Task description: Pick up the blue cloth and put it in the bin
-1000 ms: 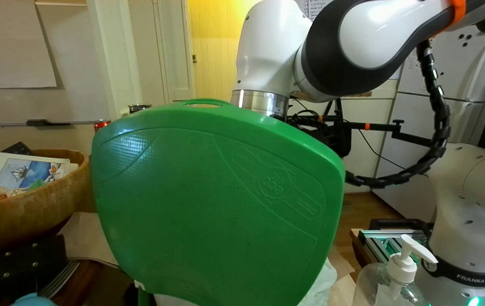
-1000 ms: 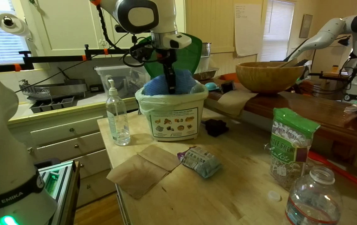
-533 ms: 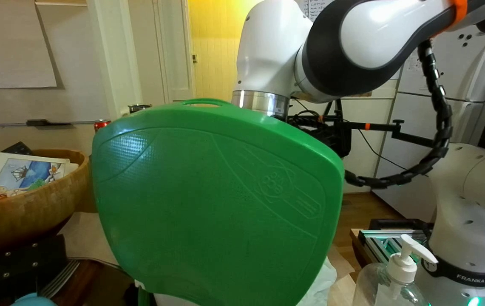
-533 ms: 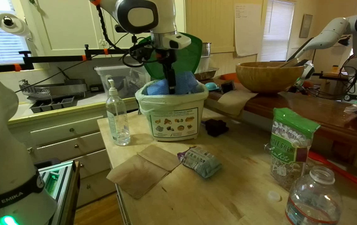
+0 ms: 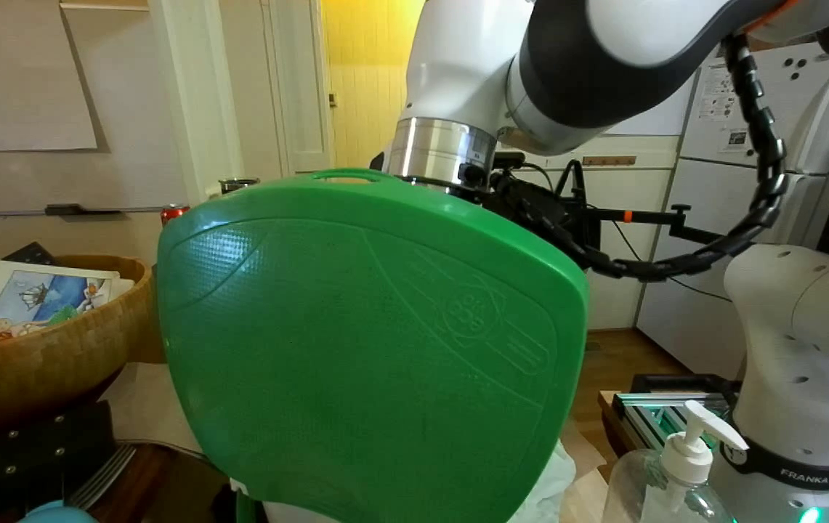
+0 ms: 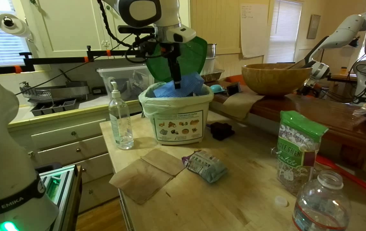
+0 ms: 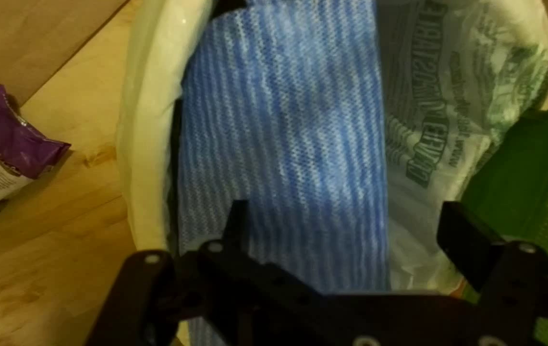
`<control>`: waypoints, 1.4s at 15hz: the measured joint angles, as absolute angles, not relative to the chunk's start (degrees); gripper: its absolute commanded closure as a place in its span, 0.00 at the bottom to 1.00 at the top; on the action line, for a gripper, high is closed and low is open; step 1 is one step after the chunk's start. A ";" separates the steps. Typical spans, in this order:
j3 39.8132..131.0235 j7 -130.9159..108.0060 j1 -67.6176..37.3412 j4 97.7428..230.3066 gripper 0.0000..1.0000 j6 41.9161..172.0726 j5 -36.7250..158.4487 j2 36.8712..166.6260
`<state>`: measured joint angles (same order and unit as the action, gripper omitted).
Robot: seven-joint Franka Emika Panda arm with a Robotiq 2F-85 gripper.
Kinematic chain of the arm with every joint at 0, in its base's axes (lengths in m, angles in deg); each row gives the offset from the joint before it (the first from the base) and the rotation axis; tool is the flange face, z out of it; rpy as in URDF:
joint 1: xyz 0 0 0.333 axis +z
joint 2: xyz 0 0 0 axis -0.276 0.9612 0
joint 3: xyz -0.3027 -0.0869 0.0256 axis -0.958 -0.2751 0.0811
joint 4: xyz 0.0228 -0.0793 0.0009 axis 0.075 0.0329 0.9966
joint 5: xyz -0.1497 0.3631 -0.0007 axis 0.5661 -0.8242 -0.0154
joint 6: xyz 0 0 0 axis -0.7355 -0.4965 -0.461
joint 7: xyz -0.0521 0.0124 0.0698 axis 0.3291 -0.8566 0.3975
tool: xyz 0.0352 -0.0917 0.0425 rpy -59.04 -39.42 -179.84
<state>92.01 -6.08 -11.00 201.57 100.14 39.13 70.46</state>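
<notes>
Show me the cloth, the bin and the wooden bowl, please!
Cloth (image 7: 283, 144): in the wrist view, on the middle of its striped top side.
Bin (image 6: 178, 124): in an exterior view, on its front wall.
Wooden bowl (image 6: 276, 81): in an exterior view, on its curved outside.

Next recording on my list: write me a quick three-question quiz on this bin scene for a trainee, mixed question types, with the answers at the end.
1. Short answer: what lies in the mouth of the bin?
2. True or false: the green lid stands open.
3. Multiple choice: how do the fingers stand in the wrist view? (a) pressed together; (b) apart; (c) out of sight.

Key: 1. The blue cloth. 2. True. 3. (b).
</notes>
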 measured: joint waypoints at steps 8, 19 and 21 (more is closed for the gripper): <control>92.07 -6.04 -11.07 200.16 0.74 100.13 39.36 70.21; 92.28 -5.93 -11.67 200.47 0.73 100.20 40.16 75.99; 92.25 -5.89 -11.83 200.37 0.60 100.20 40.16 75.99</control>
